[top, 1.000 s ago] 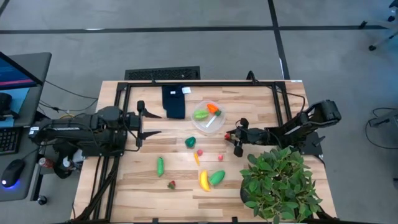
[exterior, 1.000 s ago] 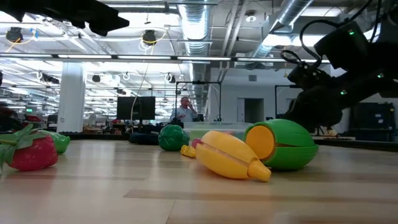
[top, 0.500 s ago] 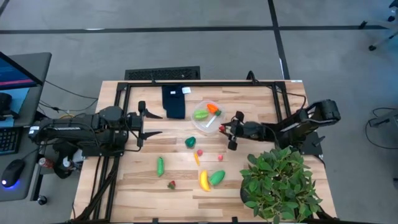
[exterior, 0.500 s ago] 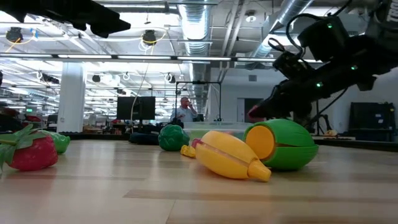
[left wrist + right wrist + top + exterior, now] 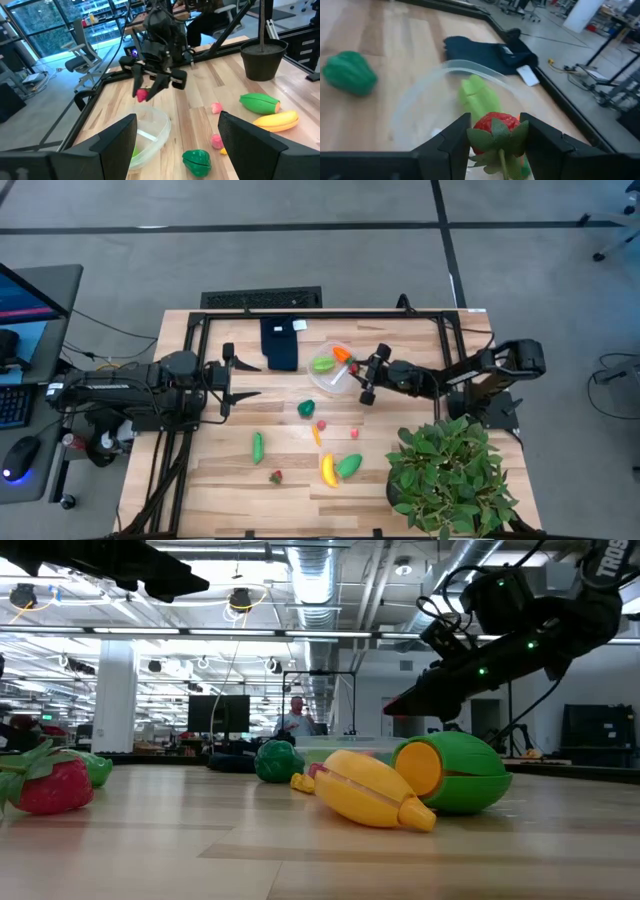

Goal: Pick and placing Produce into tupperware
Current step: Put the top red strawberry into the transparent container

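We see right pincer (image 5: 365, 378) clamped on 1 strawberry (image 5: 493, 125) | over tupperware (image 5: 333, 367) rim | left pincer (image 5: 228, 379) apart, waiting at left of desk (image 5: 420, 470)

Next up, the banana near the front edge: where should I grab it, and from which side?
Grip the banana across its middle from straight above. It lies flat, long axis running front to back. A green piece sits tight on one side, so slide that finger in carefully.
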Available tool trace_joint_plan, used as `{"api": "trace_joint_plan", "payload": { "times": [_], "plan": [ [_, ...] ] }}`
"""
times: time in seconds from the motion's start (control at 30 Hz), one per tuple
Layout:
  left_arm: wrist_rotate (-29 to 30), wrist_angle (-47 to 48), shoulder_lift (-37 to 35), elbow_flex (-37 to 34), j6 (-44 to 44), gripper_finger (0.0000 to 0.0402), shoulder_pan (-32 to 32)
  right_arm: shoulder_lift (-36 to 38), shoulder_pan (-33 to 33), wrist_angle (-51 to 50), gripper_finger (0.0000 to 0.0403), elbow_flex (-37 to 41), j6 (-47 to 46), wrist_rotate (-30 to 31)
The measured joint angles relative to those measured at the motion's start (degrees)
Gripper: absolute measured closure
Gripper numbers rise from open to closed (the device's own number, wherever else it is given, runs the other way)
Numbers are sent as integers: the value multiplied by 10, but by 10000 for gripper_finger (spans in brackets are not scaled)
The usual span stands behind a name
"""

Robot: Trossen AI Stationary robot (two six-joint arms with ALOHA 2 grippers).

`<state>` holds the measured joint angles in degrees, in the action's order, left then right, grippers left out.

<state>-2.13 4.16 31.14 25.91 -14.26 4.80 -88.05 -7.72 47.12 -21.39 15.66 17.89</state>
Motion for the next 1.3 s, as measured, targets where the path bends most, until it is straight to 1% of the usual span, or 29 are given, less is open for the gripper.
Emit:
{"api": "trace_joint_plan", "payload": {
  "times": [0.17,0.33,0.43,0.6,0.87,1.13,1.3],
  "plan": [
    [0,0,0,0,-1,132,0,0,-24,0,244,0,0,-1],
    [0,4,0,0,-1,132,0,0,-40,-1,251,0,0,-28],
    [0,4,0,0,-1,132,0,0,-44,-1,250,0,-1,-31],
    [0,5,0,0,-1,132,0,0,-44,-1,247,0,-1,-31],
    [0,5,0,0,-1,132,0,0,-44,-1,253,0,-2,-31],
    [0,5,0,0,-1,132,0,0,-44,-1,238,0,-2,-31],
    [0,5,0,0,-1,132,0,0,-44,-1,238,0,-2,-31]
  ]
}}
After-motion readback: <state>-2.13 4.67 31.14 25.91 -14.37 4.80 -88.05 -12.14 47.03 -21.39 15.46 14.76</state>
